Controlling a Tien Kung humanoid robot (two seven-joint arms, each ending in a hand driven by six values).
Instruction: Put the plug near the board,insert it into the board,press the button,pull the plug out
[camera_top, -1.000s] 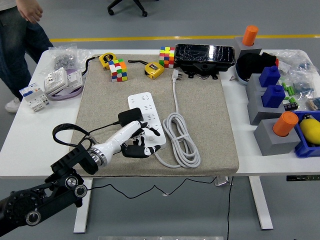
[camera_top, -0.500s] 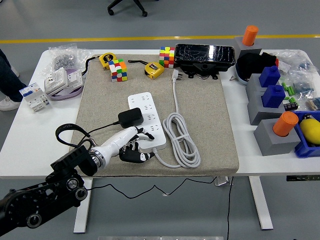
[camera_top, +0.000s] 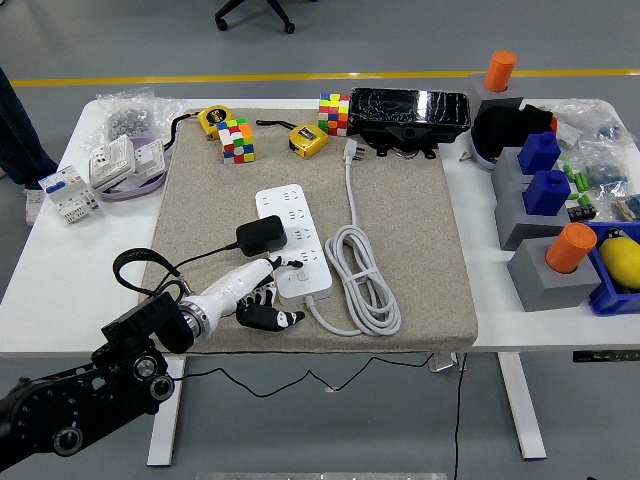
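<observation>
My left robot hand (camera_top: 262, 296) is lying low on the mat at the near left corner of the power strip, its white and black fingers (camera_top: 283, 318) loosely spread and gripping nothing; one fingertip is over the strip's near end, and I cannot tell whether it is touching it. I am seeing the black arm coming in from the lower left corner.

The white table (camera_top: 60, 290) is carrying a grey felt mat (camera_top: 400, 220) across its middle. The white power strip (camera_top: 292, 237), the board for this task, is lying lengthwise on that mat, and its white cable (camera_top: 365, 290) is sitting coiled just to the right, with the strip's own white plug end (camera_top: 351, 150) lying near the far edge. The black plug adapter (camera_top: 260, 236) is sitting against the left edge of the strip, about halfway along; I cannot tell whether it is seated in a socket. Its thin black cord (camera_top: 135, 265) is looping off to the left over the table.

At the far side, a black box (camera_top: 410, 110), two colour cubes (camera_top: 237, 139) and two yellow tape measures (camera_top: 308, 138) are lying along the mat's edge. Grey blocks holding blue and orange pieces (camera_top: 545, 190) are standing at the right.
</observation>
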